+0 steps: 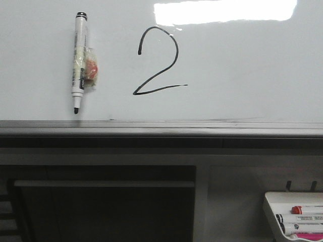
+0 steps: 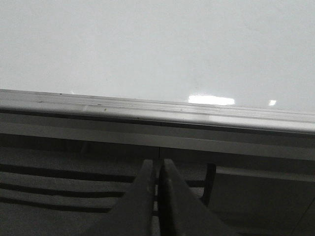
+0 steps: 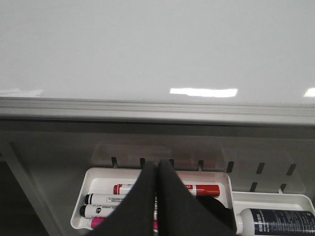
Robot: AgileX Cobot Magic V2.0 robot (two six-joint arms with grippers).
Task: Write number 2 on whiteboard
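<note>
Tray (image 1: 272,209) cut off at corner; number 2 (image 1: 159,63) on whiteboard (image 1: 242,70).

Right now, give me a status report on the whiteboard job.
Left gripper shut, empty. Right gripper shut, empty, over the marker tray. Number 2 drawn on the whiteboard. Uncapped black marker stuck beside it; nothing obstructing.

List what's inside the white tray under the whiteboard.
The tray holds a red marker, two black-capped markers and a pink one. The shut right hand covers their middles, so anything lying behind it cannot be seen.
</note>
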